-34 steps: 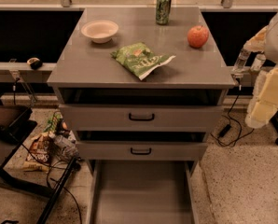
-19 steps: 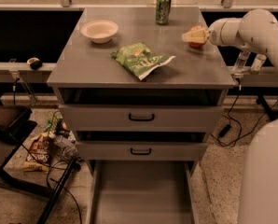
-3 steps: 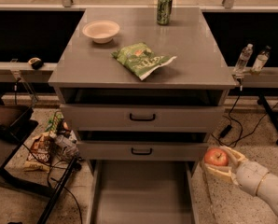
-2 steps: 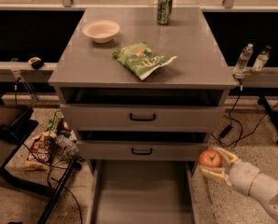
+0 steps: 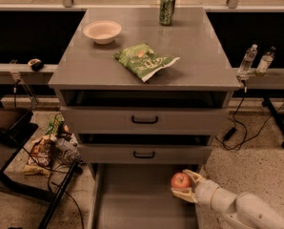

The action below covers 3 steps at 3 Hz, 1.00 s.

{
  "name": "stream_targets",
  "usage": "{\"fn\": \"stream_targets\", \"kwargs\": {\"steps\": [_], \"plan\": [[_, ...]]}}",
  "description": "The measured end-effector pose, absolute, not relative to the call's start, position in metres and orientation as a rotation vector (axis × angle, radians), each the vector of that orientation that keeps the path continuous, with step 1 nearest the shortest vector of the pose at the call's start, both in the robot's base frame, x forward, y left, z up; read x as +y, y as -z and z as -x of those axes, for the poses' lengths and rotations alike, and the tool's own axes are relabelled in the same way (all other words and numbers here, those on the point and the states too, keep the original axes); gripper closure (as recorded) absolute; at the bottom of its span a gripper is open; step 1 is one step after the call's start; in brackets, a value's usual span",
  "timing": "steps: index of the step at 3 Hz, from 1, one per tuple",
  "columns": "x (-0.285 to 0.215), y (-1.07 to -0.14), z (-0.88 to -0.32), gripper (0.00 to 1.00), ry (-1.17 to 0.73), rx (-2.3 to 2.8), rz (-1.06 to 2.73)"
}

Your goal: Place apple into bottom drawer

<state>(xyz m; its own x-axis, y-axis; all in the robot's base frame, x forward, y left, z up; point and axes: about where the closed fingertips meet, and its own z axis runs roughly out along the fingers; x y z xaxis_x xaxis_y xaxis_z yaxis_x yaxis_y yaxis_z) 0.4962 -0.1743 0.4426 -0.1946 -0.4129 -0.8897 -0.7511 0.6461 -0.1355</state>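
Gripper (image 5: pixel 180 183): sat low on the right, arm trailing off toward the bottom right corner.
Jaws: clamped on the apple (image 5: pixel 180 179), one finger over it, one under.
Apple: right between the jaws, at the right-hand edge of the bottom drawer (image 5: pixel 137 199); couldn't tell if it touched the wall.
Bottom drawer: pulled out, with its flat floor spread left of and below the jaws.
Upper drawers (image 5: pixel 108 120): just above the jaws, both with black handles.
Cabinet top (image 5: pixel 199 46): well above the jaws, holding a green can (image 5: pixel 167 8), a bowl (image 5: pixel 102 31) and a chip bag (image 5: pixel 146 61).
Water bottles (image 5: pixel 248 58): up and right of the jaws.
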Motion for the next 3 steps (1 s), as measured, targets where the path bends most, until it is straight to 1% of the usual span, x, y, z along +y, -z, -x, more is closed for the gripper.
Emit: {"fn": "stream_targets", "kwargs": {"steps": [1, 2, 3], "plan": [[-0.114, -0.373, -0.510, 1.00, -0.473, 1.813, 0.968], [-0.112, -0.371, -0.512, 1.00, -0.475, 1.814, 0.971], [-0.094, -0.337, -0.525, 1.00, -0.507, 1.829, 1.020]]}}
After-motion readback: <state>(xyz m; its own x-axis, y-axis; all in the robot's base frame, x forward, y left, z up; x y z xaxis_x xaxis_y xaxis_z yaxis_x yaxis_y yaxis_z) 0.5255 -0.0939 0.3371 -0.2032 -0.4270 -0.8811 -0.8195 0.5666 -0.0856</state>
